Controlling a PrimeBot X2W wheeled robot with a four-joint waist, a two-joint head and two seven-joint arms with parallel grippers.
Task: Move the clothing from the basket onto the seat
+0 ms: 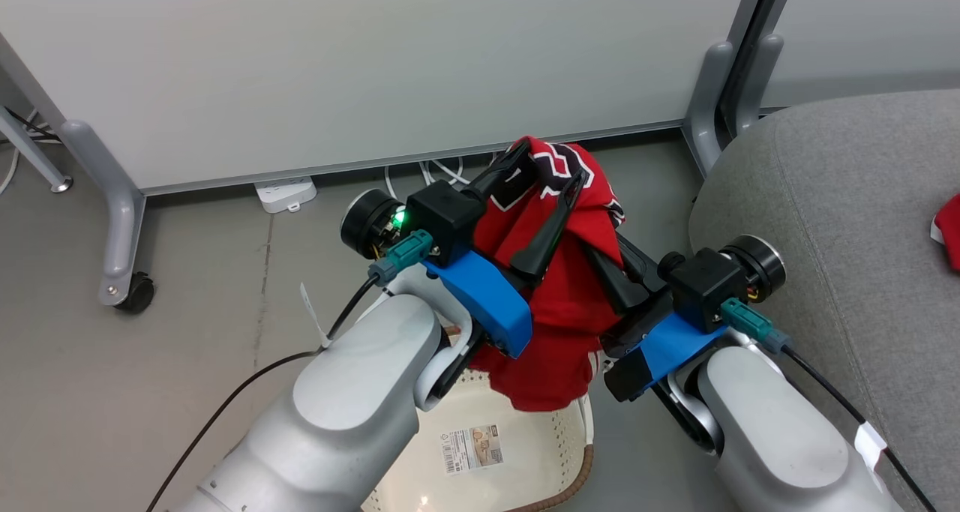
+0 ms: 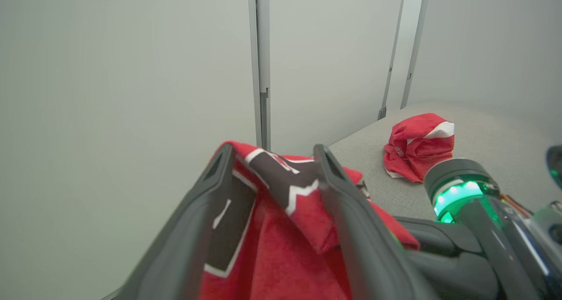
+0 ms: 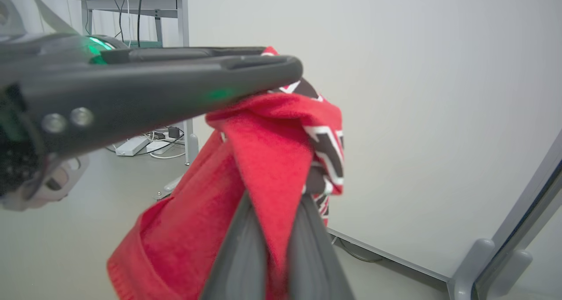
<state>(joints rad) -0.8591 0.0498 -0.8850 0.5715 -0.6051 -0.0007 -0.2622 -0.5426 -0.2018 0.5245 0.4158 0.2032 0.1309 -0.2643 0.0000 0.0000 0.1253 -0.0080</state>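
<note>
Two robot arms hold a red jersey [image 1: 562, 309] up in the air above a cream-white laundry basket [image 1: 586, 463] that stands on the grey floor [image 1: 112, 392].

The right claw [image 3: 276, 212] is clamped on the jersey, its two dark fingers pressed together with a fold of red cloth pinched between them. The left claw [image 1: 549, 164] stands with its fingers spread wide apart. The top of the jersey, with its black-and-white lettering, lies draped across and between those fingers, which are not squeezing it.

The rest of the jersey hangs down in a loose bunch between the two arms, and its lower edge dangles over the basket's opening. Whether it touches the basket cannot be told. The visible part of the basket's floor shows a printed label [image 1: 472, 448] and no cloth.

Just to the robot's right is the large grey fabric seat [image 1: 840, 220]. On it lies the other red garment [image 2: 419, 146], crumpled into a heap with white trim showing, well apart from the jersey.

Behind everything stands a pale partition panel [image 1: 375, 62] on grey legs, with a white power strip [image 1: 285, 193] and loose cables on the floor at its foot.
</note>
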